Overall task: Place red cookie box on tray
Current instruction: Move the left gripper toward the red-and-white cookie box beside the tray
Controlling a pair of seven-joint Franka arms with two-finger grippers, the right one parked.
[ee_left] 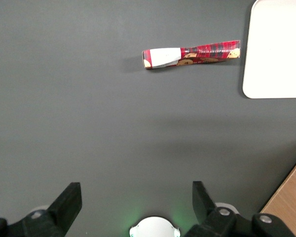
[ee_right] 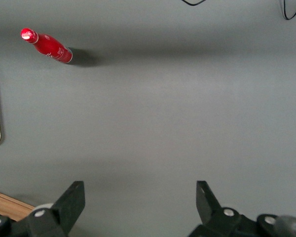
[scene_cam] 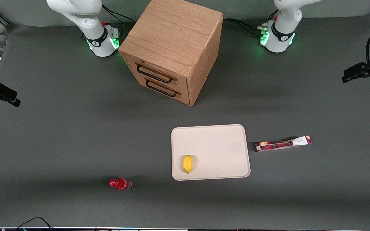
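Note:
The red cookie box [scene_cam: 283,143] lies flat on the grey table, just beside the tray's short edge, toward the working arm's end. Its white end points away from the tray. The wrist view shows the same box [ee_left: 192,54] close to the cream tray [ee_left: 278,49]. The tray [scene_cam: 217,141] lies in front of the wooden cabinet. My left gripper [scene_cam: 348,75] hangs above the table at the working arm's end, farther from the front camera than the box and well apart from it. It is open [ee_left: 136,197], with only bare table between the fingers.
A yellow lemon [scene_cam: 188,164] lies on the tray near its front corner. The wooden drawer cabinet [scene_cam: 172,48] stands between the arm bases. A small red bottle [scene_cam: 119,183] lies toward the parked arm's end, nearer the front camera.

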